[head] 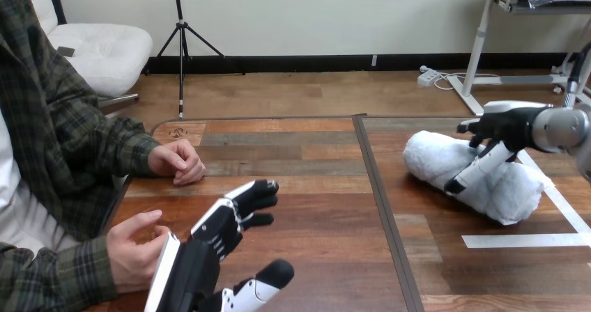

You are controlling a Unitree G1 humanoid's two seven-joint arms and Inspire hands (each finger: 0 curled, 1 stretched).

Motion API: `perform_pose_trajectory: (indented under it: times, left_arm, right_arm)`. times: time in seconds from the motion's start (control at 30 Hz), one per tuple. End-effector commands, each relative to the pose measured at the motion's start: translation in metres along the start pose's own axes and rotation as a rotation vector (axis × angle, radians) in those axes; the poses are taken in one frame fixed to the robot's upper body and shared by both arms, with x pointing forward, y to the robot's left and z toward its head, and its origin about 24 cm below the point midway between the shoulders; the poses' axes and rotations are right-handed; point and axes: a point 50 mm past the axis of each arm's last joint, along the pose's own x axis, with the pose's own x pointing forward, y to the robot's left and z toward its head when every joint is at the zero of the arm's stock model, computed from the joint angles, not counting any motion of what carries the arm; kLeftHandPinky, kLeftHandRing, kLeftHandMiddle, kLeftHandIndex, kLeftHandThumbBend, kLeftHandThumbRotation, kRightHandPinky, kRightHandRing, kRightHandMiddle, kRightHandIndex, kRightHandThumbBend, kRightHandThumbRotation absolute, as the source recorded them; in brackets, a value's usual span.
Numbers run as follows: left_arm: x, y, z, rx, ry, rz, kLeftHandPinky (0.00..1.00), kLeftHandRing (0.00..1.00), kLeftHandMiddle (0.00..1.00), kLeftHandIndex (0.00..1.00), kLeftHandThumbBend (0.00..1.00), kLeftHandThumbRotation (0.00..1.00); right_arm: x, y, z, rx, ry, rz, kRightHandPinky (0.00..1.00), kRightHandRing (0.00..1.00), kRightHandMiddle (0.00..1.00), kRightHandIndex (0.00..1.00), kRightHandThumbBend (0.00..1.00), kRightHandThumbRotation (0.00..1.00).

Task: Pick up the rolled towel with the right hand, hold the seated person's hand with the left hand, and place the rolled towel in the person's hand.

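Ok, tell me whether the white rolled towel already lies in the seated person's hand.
No, the white rolled towel lies on the wooden table under the robot's right hand.

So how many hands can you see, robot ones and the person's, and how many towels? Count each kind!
Black-and-white robot hands: 2, left hand and right hand
Person's hands: 2, lower hand and upper hand
Fluffy white rolled towel: 1
Total: 5
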Motion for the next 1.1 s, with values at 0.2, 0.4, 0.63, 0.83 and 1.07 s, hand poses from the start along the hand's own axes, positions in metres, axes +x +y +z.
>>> perform_pose_trajectory:
  times: [0.2,0.4,0.63,0.83,1.07]
  left_arm:
    - [0.014,-0.004,0.018,-0.039,-0.119,0.008,0.74,0.80,0.81,0.77,0.90,0.60]
    - [0.013,-0.005,0.020,-0.041,-0.123,0.006,0.74,0.80,0.81,0.77,0.90,0.61]
    - [0.013,-0.005,0.021,-0.047,-0.130,0.011,0.74,0.79,0.80,0.76,0.91,0.62]
    - [0.012,-0.005,0.023,-0.042,-0.136,0.018,0.73,0.78,0.79,0.76,0.91,0.62]
    - [0.011,-0.005,0.024,-0.044,-0.136,0.026,0.71,0.77,0.78,0.75,0.92,0.63]
  right_arm:
    - [0.001,-0.016,0.025,-0.029,-0.001,-0.090,0.74,0.87,0.91,1.00,0.98,0.48]
    - [0.005,-0.009,0.027,-0.039,0.005,-0.101,0.79,0.91,0.95,1.00,0.97,0.47]
    - [0.010,-0.001,0.029,-0.064,-0.003,-0.123,0.77,0.89,0.94,1.00,0.98,0.47]
    - [0.014,0.007,0.030,-0.112,0.007,-0.141,0.75,0.89,0.95,0.99,1.00,0.49]
    - [0.018,0.016,0.031,-0.145,0.010,-0.157,0.80,0.92,0.96,0.98,1.00,0.51]
